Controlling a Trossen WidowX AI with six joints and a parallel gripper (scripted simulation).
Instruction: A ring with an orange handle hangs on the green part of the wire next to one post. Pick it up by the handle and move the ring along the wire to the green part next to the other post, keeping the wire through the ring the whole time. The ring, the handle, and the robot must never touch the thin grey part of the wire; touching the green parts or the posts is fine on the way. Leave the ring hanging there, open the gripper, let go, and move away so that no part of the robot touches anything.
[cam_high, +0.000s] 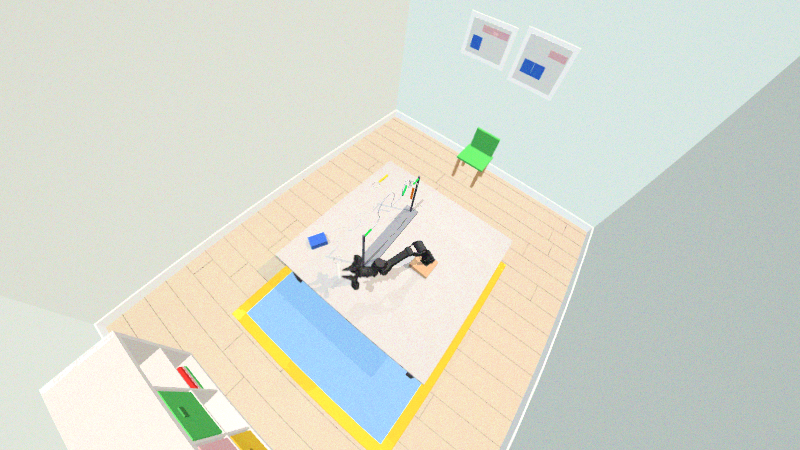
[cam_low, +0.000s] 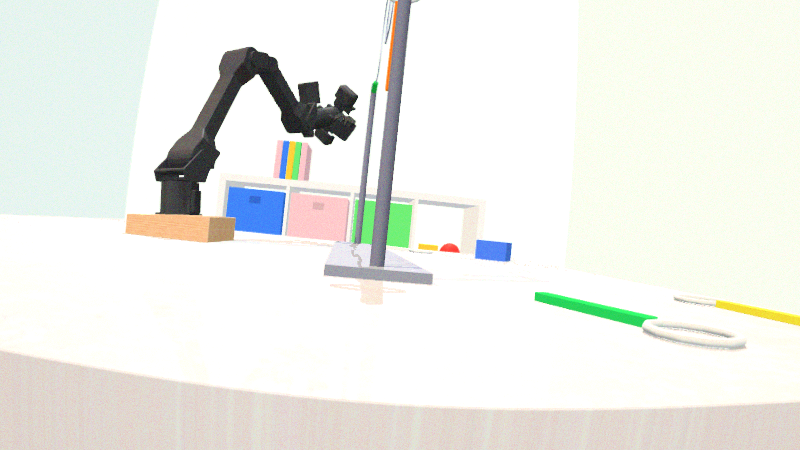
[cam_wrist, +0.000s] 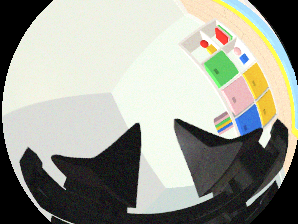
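Note:
The ring's orange handle (cam_high: 412, 193) (cam_low: 391, 50) hangs down beside the post (cam_high: 415, 195) (cam_low: 389, 139) that is far from the arm in the top view. The ring is tiny in that view and mostly cut off at the top of the exterior view. A green wire part (cam_high: 416, 181) is at this post's top. The other green part (cam_high: 367, 232) (cam_low: 374, 87) is at the top of the other post (cam_high: 363, 249) (cam_low: 366, 151). The thin grey wire is barely visible. My gripper (cam_high: 343, 273) (cam_low: 351, 114) (cam_wrist: 157, 124) is partly open and empty, near the second post, well away from the handle.
A long grey base (cam_high: 388, 237) (cam_low: 377, 273) carries both posts. A blue block (cam_high: 317, 240) (cam_low: 493, 250), a green-handled ring tool (cam_high: 404, 190) (cam_low: 595, 309) and a yellow-handled one (cam_high: 383, 178) (cam_low: 758, 312) lie on the table. The shelf (cam_wrist: 226, 79) stands beyond the table.

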